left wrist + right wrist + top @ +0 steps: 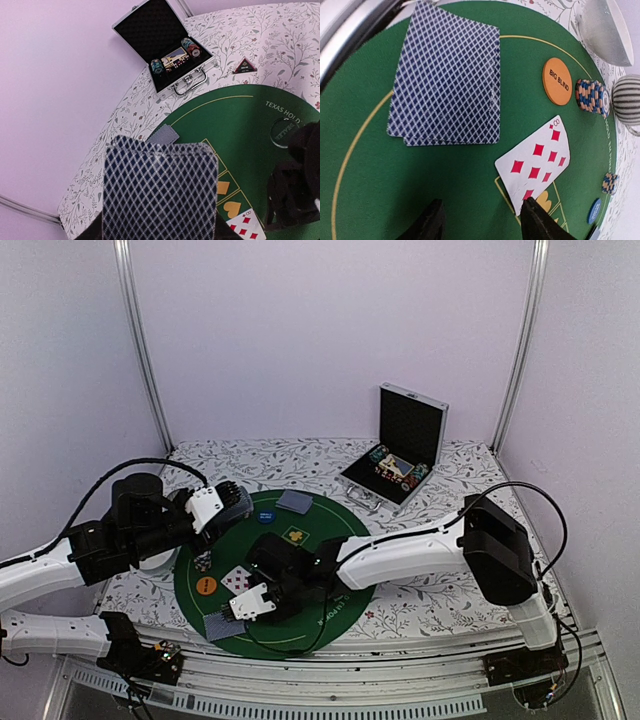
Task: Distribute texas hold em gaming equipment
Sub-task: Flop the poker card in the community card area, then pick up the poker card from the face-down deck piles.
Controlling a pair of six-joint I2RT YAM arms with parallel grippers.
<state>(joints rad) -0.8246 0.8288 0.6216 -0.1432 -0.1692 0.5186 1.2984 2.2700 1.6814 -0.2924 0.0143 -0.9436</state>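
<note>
Overhead, the left gripper (232, 504) hangs over the far-left edge of the round green mat (330, 518), clenched on a deck of cards (160, 192). In its wrist view the blue-lattice backs fill the bottom of the frame, slightly fanned along the top edge. Beyond the deck a single face-down card (163, 135) lies near the mat's far rim. Farther back an open aluminium case (145, 27) sits on the floral table (430, 590), with cased chips (190, 48) standing in its tray. A small dark red-edged triangle (244, 66) rests on the table near the case, off the mat. A whitish disc (284, 132) lies on the green under the "TEXAS HOLD" lettering.

The right gripper (482, 205) sits low over the near part of the mat, its fingers spread apart with nothing between them. Ahead of it a pair of face-down cards (445, 75) lies overlapped and slightly offset by the mat's near edge. An eight of diamonds (535, 162) lies face up, one corner right at a fingertip; whether they touch cannot be told. An orange disc (556, 81) marked "BIG BLIND" lies just beside a chip stack (591, 96) at the mat's edge. A shorter chip stack (610, 182) and a blue disc (593, 210) lie farther along the rim. A white bowl (605, 30) and a striped cup (627, 100) stand off the mat on the table.
</note>
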